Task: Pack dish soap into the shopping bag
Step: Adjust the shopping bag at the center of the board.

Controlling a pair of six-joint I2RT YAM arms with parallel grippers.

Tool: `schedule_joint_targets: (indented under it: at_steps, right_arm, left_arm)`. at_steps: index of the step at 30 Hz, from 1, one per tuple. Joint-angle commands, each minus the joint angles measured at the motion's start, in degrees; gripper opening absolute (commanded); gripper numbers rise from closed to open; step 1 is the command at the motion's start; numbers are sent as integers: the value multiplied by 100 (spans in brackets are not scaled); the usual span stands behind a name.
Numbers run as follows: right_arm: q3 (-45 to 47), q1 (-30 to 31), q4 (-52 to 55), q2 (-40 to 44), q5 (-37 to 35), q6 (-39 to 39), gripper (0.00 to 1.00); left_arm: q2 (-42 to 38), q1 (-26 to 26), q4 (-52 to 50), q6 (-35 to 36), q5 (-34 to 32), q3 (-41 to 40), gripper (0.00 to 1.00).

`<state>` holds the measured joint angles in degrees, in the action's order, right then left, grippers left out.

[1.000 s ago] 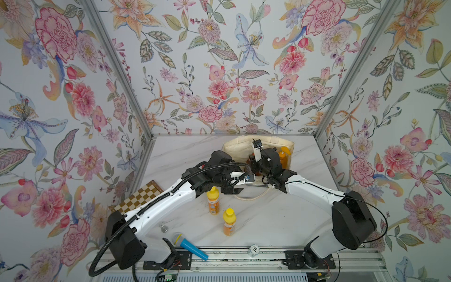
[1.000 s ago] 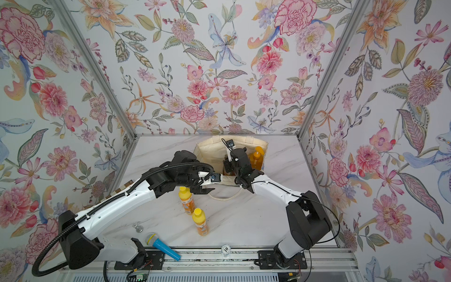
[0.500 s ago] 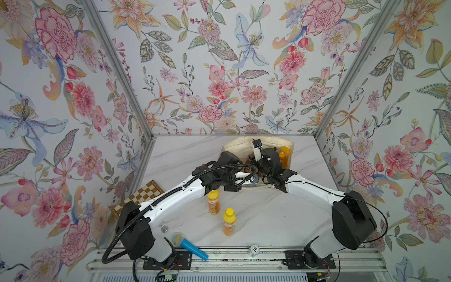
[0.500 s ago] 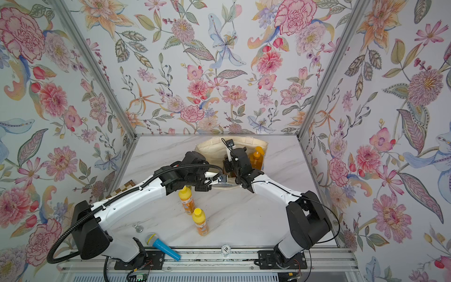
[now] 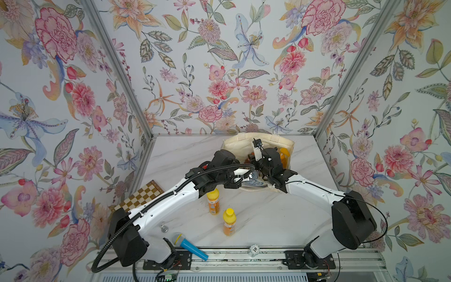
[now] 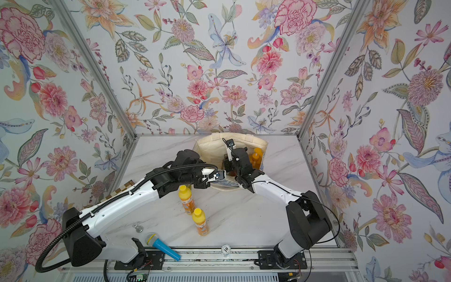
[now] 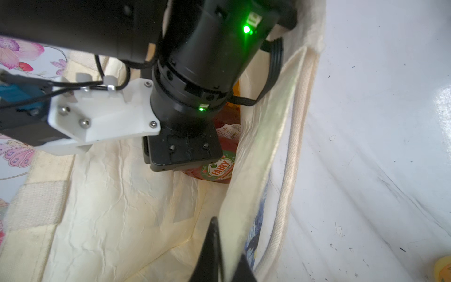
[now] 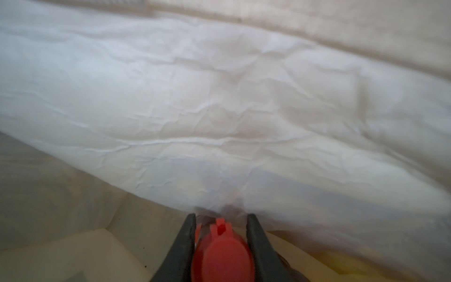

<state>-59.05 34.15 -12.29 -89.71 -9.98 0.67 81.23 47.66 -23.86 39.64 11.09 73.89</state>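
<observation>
The bag [image 5: 244, 142] stands at twelve o'clock on the table [image 5: 280, 219]; the left gripper [image 7: 227, 258] clamps its near rim, likely to hold the mouth open. Inside, the right gripper [image 8: 220, 227] pinches a dark red bottle [image 7: 219, 168] by its cap, base hidden. A far orange bottle [image 5: 213, 201] and near orange bottle [image 5: 229, 221] stand at six o'clock.

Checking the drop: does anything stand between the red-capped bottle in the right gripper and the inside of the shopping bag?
Nothing visible does. The right gripper, shut on the red-capped bottle, holds it inside the shopping bag; the left gripper pinches the front rim, so the mouth stands open.
</observation>
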Motion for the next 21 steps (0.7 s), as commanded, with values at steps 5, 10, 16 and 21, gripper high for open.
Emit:
schedule_joint_targets:
  at_steps: [5, 10, 16, 21]
  right_arm:
    - [152, -84, -565, -139, -101, -149, 0]
    - [165, -67, -431, -46, 42, -76, 12]
    - [52, -23, -239, 220, 100, -49, 40]
    - [-10, 39, -138, 428, 110, -55, 49]
  left_arm:
    - [-439, 53, 676, -192, 60, -47, 0]
    - [-390, 51, 579, -263, 93, -132, 2]
    - [-345, 52, 511, -299, 172, -223, 11]
    - [-321, 54, 424, -272, 174, -243, 15]
